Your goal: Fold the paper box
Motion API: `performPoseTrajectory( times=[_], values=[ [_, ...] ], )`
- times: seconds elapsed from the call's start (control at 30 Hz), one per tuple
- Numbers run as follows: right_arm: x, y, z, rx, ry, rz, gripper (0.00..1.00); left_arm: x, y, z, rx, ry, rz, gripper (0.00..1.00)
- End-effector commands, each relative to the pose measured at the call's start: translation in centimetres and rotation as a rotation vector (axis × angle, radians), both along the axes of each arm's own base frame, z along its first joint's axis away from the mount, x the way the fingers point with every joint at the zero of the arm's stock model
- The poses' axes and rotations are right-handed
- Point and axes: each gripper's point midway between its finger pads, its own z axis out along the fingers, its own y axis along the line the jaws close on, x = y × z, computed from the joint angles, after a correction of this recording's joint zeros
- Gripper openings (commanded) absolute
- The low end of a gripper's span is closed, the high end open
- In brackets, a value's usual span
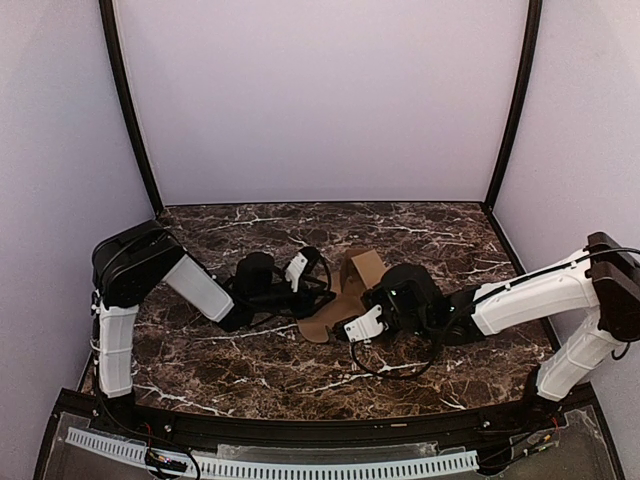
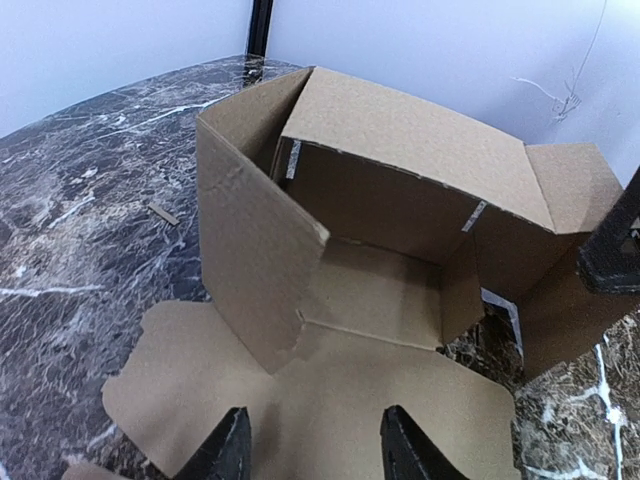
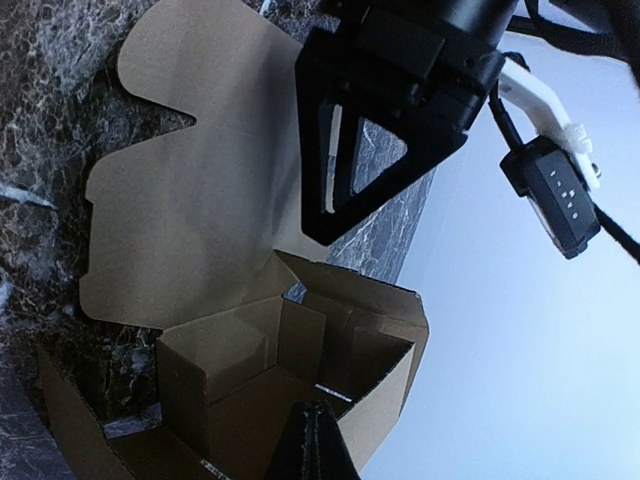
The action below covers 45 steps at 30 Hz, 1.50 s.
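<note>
The paper box (image 1: pixel 352 280) is brown cardboard, partly folded, in the middle of the marble table. In the left wrist view its walls (image 2: pixel 400 150) stand upright around the floor, and flat flaps with rounded tabs spread toward me. My left gripper (image 2: pixel 312 452) is open and hovers just over the near flat flap, holding nothing. It sits left of the box in the top view (image 1: pixel 318 285). My right gripper (image 3: pixel 316 425) is at the box's right side (image 1: pixel 362 300). Its fingers are pressed together where the edge of a box wall (image 3: pixel 385 395) runs into them.
A small cardboard scrap (image 2: pixel 163 213) lies on the table left of the box. Black cables (image 1: pixel 390 365) loop on the table near both wrists. The left arm's fingers (image 3: pixel 318 180) hang over the flat flap (image 3: pixel 190 210) in the right wrist view. Lilac walls enclose the table.
</note>
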Motion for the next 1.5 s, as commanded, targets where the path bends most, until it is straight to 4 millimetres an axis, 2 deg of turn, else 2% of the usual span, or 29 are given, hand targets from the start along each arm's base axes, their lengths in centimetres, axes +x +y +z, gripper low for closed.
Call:
performPoseTrajectory(
  times=[0.0, 0.1, 0.2, 0.23, 0.27, 0.3, 0.33, 0.37, 0.4, 0.5, 0.57, 0.73, 0.9, 1.03, 1.07, 1.1, 1.27, 1.37, 1.47],
  values=[
    [-0.4, 1.8, 2.0, 0.049, -0.033, 0.042, 0.00, -1.1, 1.5, 4.5, -0.066, -0.067, 0.032, 0.45],
    [-0.5, 2.7, 3.1, 0.062, -0.042, 0.059, 0.00, -2.1, 3.0, 5.4, -0.046, -0.079, 0.054, 0.47],
    [-1.2, 3.1, 3.4, 0.059, -0.044, 0.104, 0.00, -3.3, 5.7, 6.8, -0.019, -0.102, 0.113, 0.48],
    [-1.4, 3.2, 3.6, 0.057, -0.048, 0.124, 0.00, -3.9, 6.8, 5.8, 0.026, -0.084, 0.129, 0.49],
    [-1.6, 3.4, 3.7, 0.055, -0.052, 0.142, 0.00, -3.6, 7.7, 7.2, 0.025, -0.116, 0.177, 0.49],
    [-1.8, 3.5, 3.9, 0.052, -0.053, 0.161, 0.00, -4.0, 8.7, 6.1, 0.078, -0.101, 0.193, 0.50],
    [-2.0, 3.7, 4.2, 0.052, -0.051, 0.178, 0.00, -3.7, 9.6, 7.3, 0.081, -0.126, 0.243, 0.51],
    [-2.4, 3.7, 4.3, 0.048, -0.041, 0.197, 0.00, -3.8, 10.6, 6.4, 0.119, -0.107, 0.268, 0.53],
    [-2.7, 3.8, 4.6, 0.052, -0.035, 0.220, 0.00, -3.4, 11.5, 7.3, 0.120, -0.122, 0.316, 0.54],
    [-4.5, 3.6, 5.6, 0.081, -0.025, 0.312, 0.00, -3.3, 13.6, 6.8, 0.152, -0.115, 0.397, 0.58],
    [-6.2, 3.3, 6.0, 0.099, -0.019, 0.397, 0.00, -3.2, 14.3, 6.6, 0.157, -0.108, 0.421, 0.61],
    [-9.1, 2.1, 5.8, 0.108, -0.036, 0.548, 0.00, -2.8, 15.2, 5.7, 0.178, -0.059, 0.459, 0.64],
    [-8.8, 1.6, 7.0, 0.141, -0.061, 0.571, 0.00, -2.7, 15.3, 5.4, 0.172, -0.036, 0.468, 0.66],
    [-8.7, 1.9, 9.1, 0.191, -0.087, 0.612, 0.00, -1.9, 15.5, 5.1, 0.191, -0.044, 0.488, 0.71],
    [-8.8, 1.9, 9.5, 0.199, -0.090, 0.623, 0.00, -1.7, 15.1, 5.4, 0.184, -0.049, 0.465, 0.73],
    [-8.8, 1.9, 9.4, 0.197, -0.087, 0.624, 0.00, -1.6, 14.8, 4.9, 0.194, -0.040, 0.452, 0.73],
    [-7.1, 0.8, 6.3, 0.147, -0.028, 0.528, 0.00, -0.6, 13.4, 4.6, 0.177, -0.018, 0.433, 0.73],
    [-6.1, 0.0, 5.1, 0.138, -0.009, 0.437, 0.12, -0.3, 13.2, 4.6, 0.147, -0.012, 0.444, 0.72],
    [-6.3, -0.8, 5.5, 0.155, 0.015, 0.397, 0.34, -0.3, 12.9, 4.3, 0.119, 0.014, 0.445, 0.72]
  ],
)
